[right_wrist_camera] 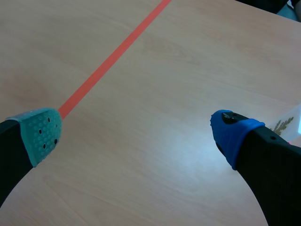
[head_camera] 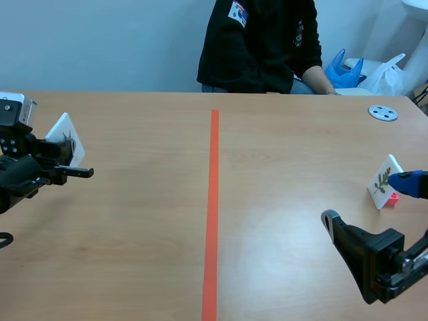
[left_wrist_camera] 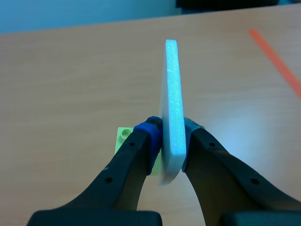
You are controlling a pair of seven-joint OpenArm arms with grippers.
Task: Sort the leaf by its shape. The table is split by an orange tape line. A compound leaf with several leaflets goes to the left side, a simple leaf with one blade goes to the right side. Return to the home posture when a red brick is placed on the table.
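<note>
My left gripper (head_camera: pixel 64 159) is on the left side of the table, shut on a white leaf card (head_camera: pixel 67 136). In the left wrist view the card (left_wrist_camera: pixel 173 103) stands edge-on between the pads (left_wrist_camera: pixel 149 134), with a light green brick base (left_wrist_camera: pixel 123 137) below it. I cannot tell whether it rests on the table. A second white card (head_camera: pixel 384 180) showing a leaf with several leaflets stands on a pink base at the right side. My right gripper (head_camera: pixel 369 202) is open beside it. Its blue pad (right_wrist_camera: pixel 230 132) is close to that card (right_wrist_camera: pixel 288 123), apart from it.
The orange tape line (head_camera: pixel 213 200) runs down the table's middle. A person in a dark top (head_camera: pixel 261 40) sits across the table. A grey disc (head_camera: pixel 383 112) lies at the far right, with plastic bags (head_camera: pixel 361 70) behind it.
</note>
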